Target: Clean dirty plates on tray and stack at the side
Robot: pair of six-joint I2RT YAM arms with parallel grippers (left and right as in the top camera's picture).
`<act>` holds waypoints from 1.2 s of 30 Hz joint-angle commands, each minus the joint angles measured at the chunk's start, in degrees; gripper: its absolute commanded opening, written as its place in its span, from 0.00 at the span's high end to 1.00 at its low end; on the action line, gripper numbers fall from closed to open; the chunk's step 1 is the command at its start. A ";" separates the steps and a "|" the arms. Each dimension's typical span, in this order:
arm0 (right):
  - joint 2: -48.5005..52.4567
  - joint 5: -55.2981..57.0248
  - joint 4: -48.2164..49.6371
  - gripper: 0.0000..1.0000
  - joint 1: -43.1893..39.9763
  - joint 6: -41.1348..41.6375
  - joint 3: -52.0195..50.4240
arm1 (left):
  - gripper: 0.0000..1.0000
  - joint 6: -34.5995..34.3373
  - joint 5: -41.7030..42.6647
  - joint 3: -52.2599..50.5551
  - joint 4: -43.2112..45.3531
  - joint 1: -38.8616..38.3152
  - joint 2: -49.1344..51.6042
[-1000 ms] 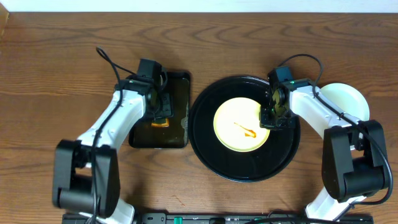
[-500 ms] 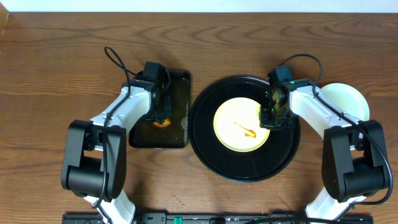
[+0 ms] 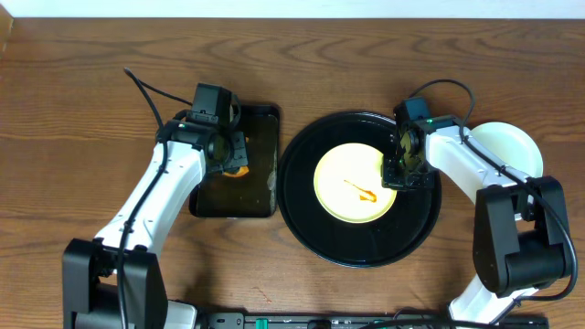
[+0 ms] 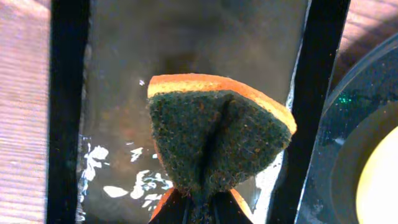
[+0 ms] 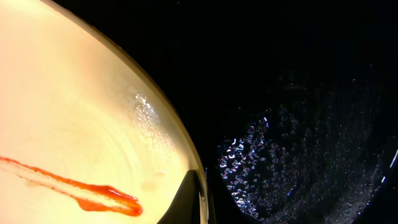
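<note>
Overhead: yellow plate (image 3: 355,183) sits mid round tray (image 3: 294,183). Right pincer (image 3: 399,174) is clamped on its right rim, likely steadying it.
Left wrist: left pincer (image 4: 198,208) pinched tight on sponge (image 4: 214,140), over wet rectangular tray (image 4: 68,93) left of round tray.
Right wrist: sauce streak (image 5: 81,186) not yet scrubbed.

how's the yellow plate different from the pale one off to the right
The yellow plate lies inside the round black tray; the pale plate sits on the table beside it. The yellow plate carries an orange sauce streak; the pale plate's visible part looks clean. Both are round and face up.
</note>
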 commanded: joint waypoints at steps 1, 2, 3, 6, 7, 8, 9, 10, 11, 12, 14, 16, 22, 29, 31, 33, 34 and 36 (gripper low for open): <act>1.07 0.37 0.02 0.99 -0.35 -0.07 -1.64 | 0.93 -1.49 5.03 -0.81 0.22 0.02 0.26; 1.07 0.37 0.02 0.99 -0.35 -0.07 -1.64 | 0.93 -1.49 5.66 -0.81 0.37 0.02 0.26; 1.07 0.35 -0.02 0.99 -0.35 -0.07 -1.64 | 0.93 -1.46 6.38 -0.81 0.57 -0.04 0.26; 1.07 0.37 -0.07 0.99 -0.35 -0.07 -1.64 | 0.93 -1.46 6.80 -0.81 0.70 -0.04 0.26; 1.07 0.35 -0.07 0.99 -0.35 -0.07 -1.64 | 0.92 -1.46 6.80 -0.81 0.70 -0.02 0.26; 1.07 0.35 -0.07 0.99 -0.35 -0.07 -1.64 | 0.93 -1.44 6.80 -0.81 0.68 -0.02 0.26; 1.07 0.35 -0.04 0.99 -0.35 -0.07 -1.64 | 0.92 -1.20 6.80 -0.81 0.85 -0.02 0.26; 1.07 0.37 -0.04 0.99 -0.35 -0.07 -1.64 | 0.93 -1.16 6.75 -0.81 1.27 -0.02 0.26; 1.07 0.35 -0.04 0.99 -0.35 -0.07 -1.64 | 0.93 -0.59 6.75 -0.79 2.16 -0.02 0.24; 1.07 0.35 -0.07 0.99 -0.35 -0.07 -1.64 | 0.92 1.31 6.75 -0.72 4.57 -0.02 -0.55; 1.07 0.37 -0.20 0.99 -0.35 -0.09 -1.64 | 0.93 1.57 6.73 -0.72 6.71 -0.02 -2.16; 1.07 0.37 -0.26 0.99 -0.35 -0.07 -1.64 | 0.93 1.99 6.71 -0.72 8.68 -0.02 -4.26; 1.07 0.37 -0.20 0.99 -0.35 -0.07 -1.64 | 0.93 6.05 2.45 -0.72 14.14 -0.02 -11.85; 1.07 0.39 -0.22 0.99 -0.35 -0.07 -1.64 | 0.92 6.54 1.55 -0.72 18.01 -0.02 -17.79; 1.07 0.37 -0.22 0.99 -0.35 -0.07 -1.64 | 0.92 6.54 1.55 -0.72 18.51 -0.02 -19.02; 1.07 0.37 -0.22 0.99 -0.35 -0.07 -1.64 | 0.93 6.54 1.55 -0.72 19.04 -0.02 -20.17; 1.07 0.37 -0.22 0.99 -0.35 -0.07 -1.64 | 0.92 6.54 1.55 -0.72 19.32 -0.02 -20.74; 1.07 0.37 -0.22 0.99 -0.35 -0.07 -1.64 | 0.93 6.54 1.55 -0.72 19.78 -0.02 -22.10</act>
